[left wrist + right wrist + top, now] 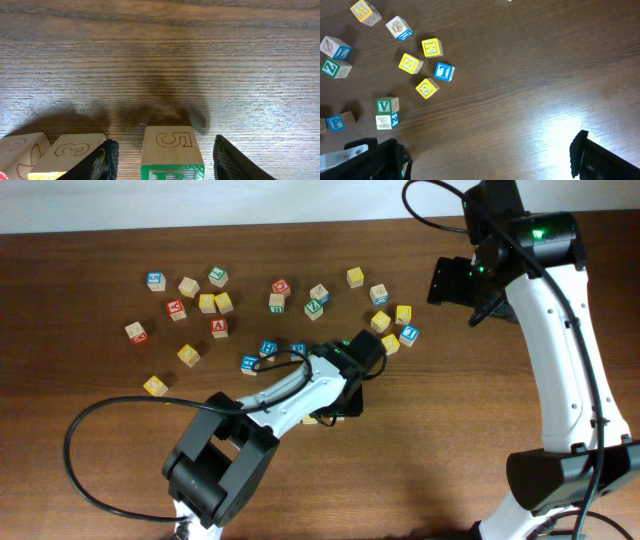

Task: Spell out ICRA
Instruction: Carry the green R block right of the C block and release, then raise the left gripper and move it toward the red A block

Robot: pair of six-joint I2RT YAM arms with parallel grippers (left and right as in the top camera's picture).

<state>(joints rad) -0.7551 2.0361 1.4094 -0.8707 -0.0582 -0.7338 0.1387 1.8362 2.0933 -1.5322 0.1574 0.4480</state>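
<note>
Overhead, left to right, all placed from the left gripper [165, 141].

- Well to its left, toward the near edge: a black cable [85, 450] loops on the wood.
- Left of it and beyond: alphabet cubes scattered, thinning out short of the far table edge [300, 235]. Among them is a red-lettered cube [219, 327], the letter too small to be sure of. The closest stray is a blue-lettered cube [250, 364], near its left.
- At the gripper, wrist view: three cubes in a row.
  - Bird-pictured cube [20, 150] sits furthest left, with a sliver of red at the frame corner.
  - Cube topped with a 3 [75, 150] is close beside it, yellow front face, outside the jaws by the left-hand finger [102, 160].
  - Green-lettered cube [172, 150], with a 5 on top, stands between the fingers with a strip of wood showing on each side. Its letter is cut off by the frame.
  - The jaws are spread and pinch nothing.
  - Ahead of the fingertips there is only open wood grain.
- Right of the gripper and nearer: a broad run of bare wood reaches to the right arm's base [560, 475].
- Well right and beyond: the right gripper [487, 142] hangs over the table with fingers wide apart and only wood between them. A green V cube [386, 106] sits off to one side.
</note>
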